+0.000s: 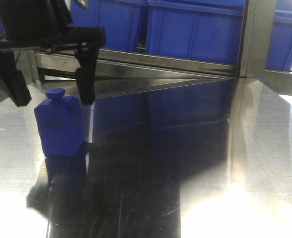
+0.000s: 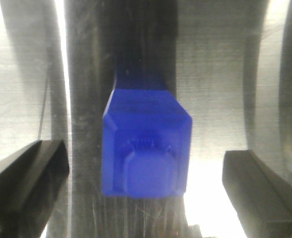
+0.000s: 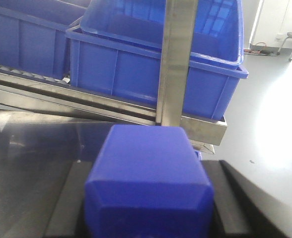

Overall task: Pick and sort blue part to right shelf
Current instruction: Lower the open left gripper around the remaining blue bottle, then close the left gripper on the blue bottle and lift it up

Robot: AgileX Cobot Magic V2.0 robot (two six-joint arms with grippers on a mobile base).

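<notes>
One blue part (image 1: 59, 126) stands upright on the steel table (image 1: 195, 163), neck up. My left gripper (image 1: 51, 94) hangs just above it, open, with a black finger on each side. From the left wrist view the blue part (image 2: 146, 144) sits centred between the fingers (image 2: 27, 183), clear of both. My right gripper (image 3: 151, 171) is shut on a second blue part (image 3: 148, 183), held in front of the shelf. The right gripper is out of the front view.
A steel shelf rail (image 1: 161, 64) runs along the table's far edge, carrying large blue bins (image 1: 195, 29). In the right wrist view a steel upright post (image 3: 178, 59) stands in front of a blue bin (image 3: 131, 69). Grey floor (image 3: 275, 124) lies to the right.
</notes>
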